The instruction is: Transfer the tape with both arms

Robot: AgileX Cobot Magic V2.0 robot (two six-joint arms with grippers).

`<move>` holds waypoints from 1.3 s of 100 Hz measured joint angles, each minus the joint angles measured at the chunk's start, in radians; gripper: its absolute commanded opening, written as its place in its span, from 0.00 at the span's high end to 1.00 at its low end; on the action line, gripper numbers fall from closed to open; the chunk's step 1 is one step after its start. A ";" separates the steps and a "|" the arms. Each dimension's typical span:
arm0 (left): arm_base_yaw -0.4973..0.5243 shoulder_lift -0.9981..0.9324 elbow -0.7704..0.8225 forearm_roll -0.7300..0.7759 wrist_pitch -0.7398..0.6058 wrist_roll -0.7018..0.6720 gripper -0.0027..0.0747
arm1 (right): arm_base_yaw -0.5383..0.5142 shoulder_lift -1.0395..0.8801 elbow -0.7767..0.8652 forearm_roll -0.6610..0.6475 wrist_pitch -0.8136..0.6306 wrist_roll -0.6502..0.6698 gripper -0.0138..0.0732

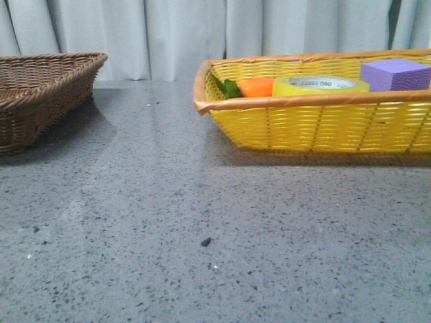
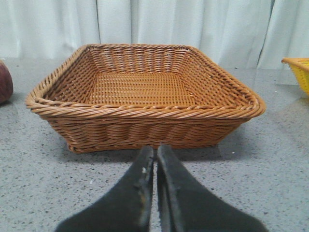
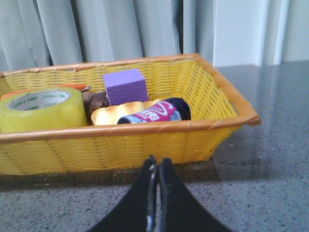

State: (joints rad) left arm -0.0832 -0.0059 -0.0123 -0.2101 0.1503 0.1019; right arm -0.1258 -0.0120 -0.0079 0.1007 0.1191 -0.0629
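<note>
yellow basket (image 1: 316, 124): on the table, holds most of the loose items.
tape (image 1: 320, 85): lies flat inside the yellow basket, core hole up, green print on the white core. Nothing grips it.
carrot toy (image 1: 256, 87): in the yellow basket, touching the tape on the side away from the purple block; green leaf end toward the basket corner.
purple block (image 1: 395, 74): in the yellow basket, on the other side of the tape.
brown basket (image 2: 145, 96): wicker, nothing visible inside; well apart from the yellow basket across the table.
right wrist view only: a dark can with pink label (image 3: 157, 112) lying on its side, a pale yellow-brown item (image 3: 113, 114) beside it, and a small brown lump (image 3: 95, 100) near the tape; all behind the basket's front wall in the front view.
left wrist view only: dark reddish object (image 2: 5, 82) at the frame edge beside the brown basket; cannot tell what.
left gripper (image 2: 155, 154): fingers pressed together, holding nothing, faces the brown basket, apart from it.
right gripper (image 3: 155, 165): fingers together, holding nothing, faces the yellow basket's front wall, not touching.
front view: neither arm in frame.
table (image 1: 202, 222): grey speckled stone, a small dark speck (image 1: 205, 241) on it.
room: pale curtain (image 1: 168, 33) behind both baskets.
</note>
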 measured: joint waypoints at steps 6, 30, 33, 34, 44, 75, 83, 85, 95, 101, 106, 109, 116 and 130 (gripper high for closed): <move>0.000 0.005 -0.025 -0.008 0.021 0.000 0.99 | 0.010 0.000 -0.033 0.002 0.035 0.000 0.92; 0.000 0.149 -0.190 -0.016 0.025 0.000 0.99 | 0.033 0.099 -0.221 0.011 0.211 0.000 0.92; 0.000 0.171 -0.209 -0.016 0.025 0.000 0.99 | 0.033 0.126 -0.248 0.014 0.239 0.000 0.92; 0.000 0.181 -0.213 -0.016 0.025 0.000 0.99 | 0.033 0.132 -0.261 0.014 0.246 0.000 0.92; 0.000 0.250 -0.276 -0.016 0.023 0.000 0.99 | 0.033 0.202 -0.356 0.033 0.324 0.000 0.92; 0.000 0.338 -0.330 -0.019 -0.021 0.000 0.99 | 0.033 0.296 -0.434 0.113 0.272 0.000 0.92; 0.000 0.338 -0.332 -0.019 -0.040 0.000 0.99 | 0.033 0.339 -0.479 0.133 0.326 0.000 0.92; 0.000 0.338 -0.332 -0.019 -0.044 0.000 0.99 | 0.034 0.354 -0.494 0.135 0.348 0.000 0.92; 0.000 0.338 -0.332 -0.019 -0.052 0.000 0.99 | 0.052 0.435 -0.568 0.140 0.445 -0.009 0.90; 0.000 0.338 -0.332 -0.019 -0.052 0.000 0.99 | 0.071 0.493 -0.620 0.142 0.481 -0.013 0.83; 0.000 0.338 -0.332 -0.019 -0.052 0.000 0.99 | 0.090 0.542 -0.664 0.142 0.508 -0.018 0.73; 0.000 0.338 -0.332 -0.019 -0.052 0.000 0.99 | 0.103 0.571 -0.691 0.142 0.526 -0.020 0.67; 0.000 0.338 -0.332 -0.019 -0.052 0.000 0.99 | 0.138 0.650 -0.762 0.142 0.566 -0.038 0.51; 0.000 0.338 -0.332 -0.019 -0.052 0.000 0.99 | 0.215 0.819 -0.916 0.142 0.635 -0.052 0.41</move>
State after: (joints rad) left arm -0.0832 0.3326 -0.3448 -0.2287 0.0979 0.1019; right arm 0.0896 0.8072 -0.9240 0.2429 0.7540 -0.1153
